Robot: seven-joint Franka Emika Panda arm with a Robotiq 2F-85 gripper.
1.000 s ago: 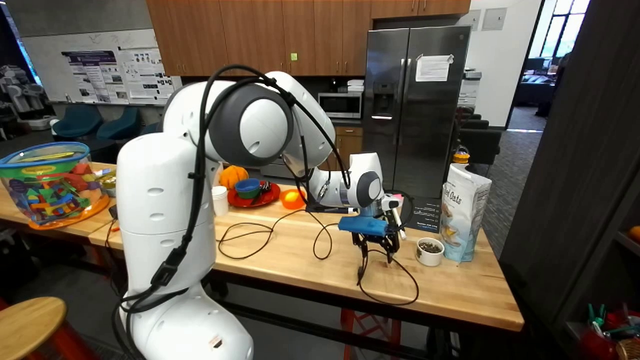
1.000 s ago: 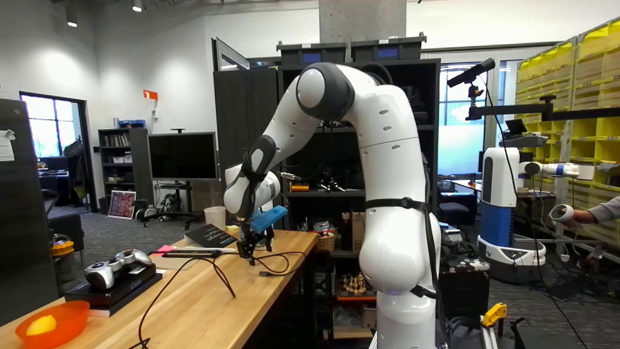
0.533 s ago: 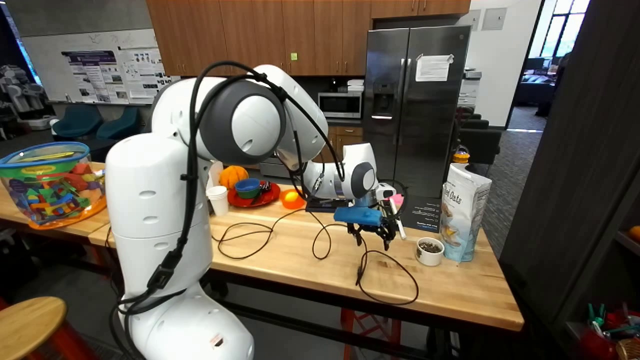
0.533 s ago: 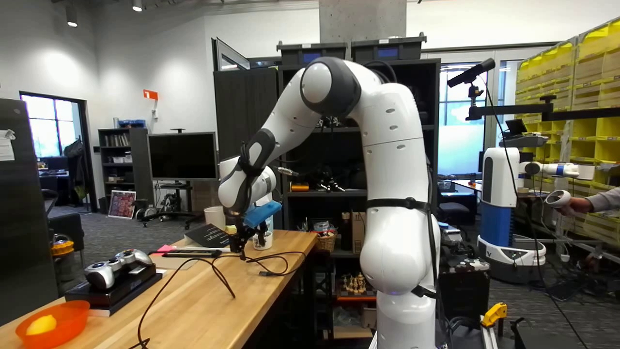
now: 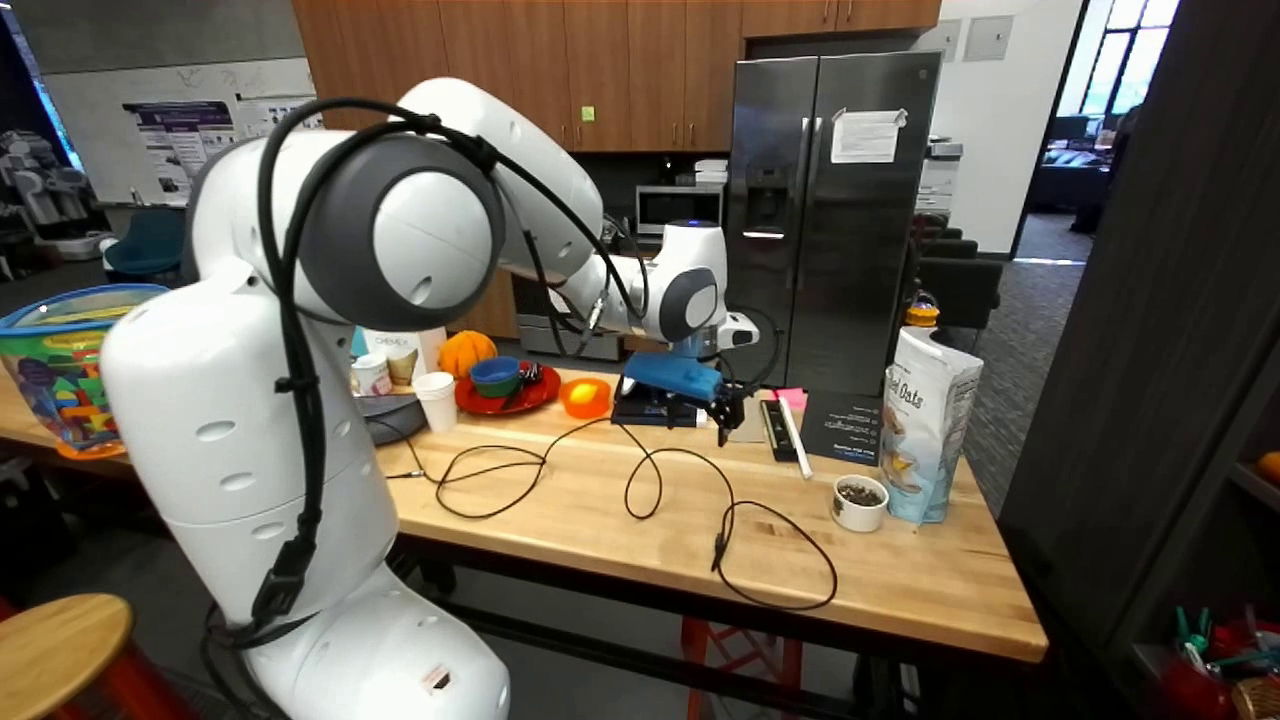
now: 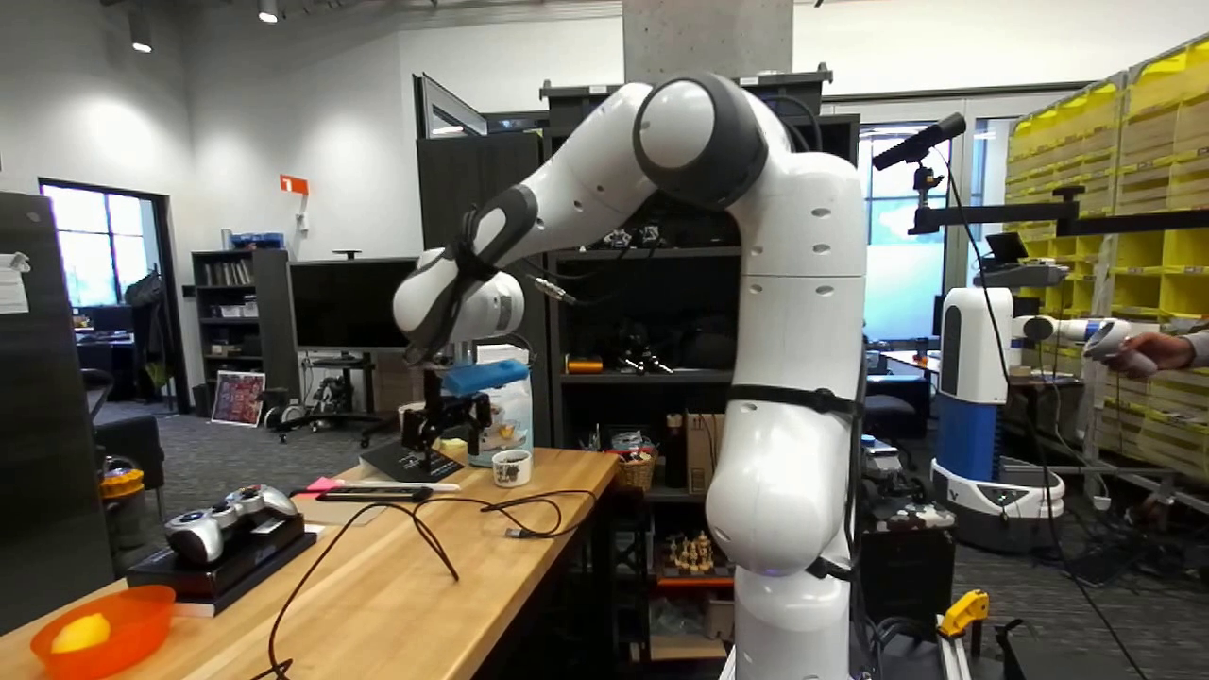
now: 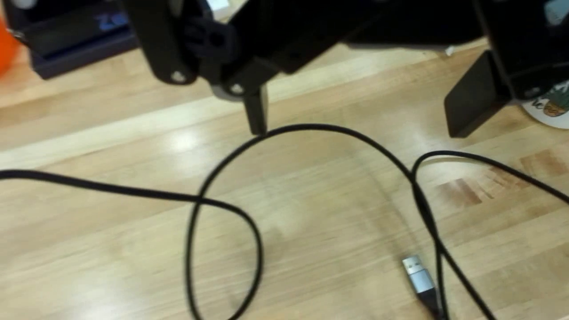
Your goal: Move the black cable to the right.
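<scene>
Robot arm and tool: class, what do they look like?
The arm is rounded and white, with dark grey bands around white joint caps. Black cables are tied along it; a small, unreadable label sits low on it. The tool is black and angular, with a bright blue block above it.

Bare tabletop [image 5: 935, 585] opens at near right, past the black cable [image 5: 719, 546].
A bowl [image 5: 858, 519] and oats bag [image 5: 930, 430] obstruct the far right.

The thin black cable [image 7: 311, 127] lies loosely looped across the wooden table [image 5: 575, 505].
</scene>
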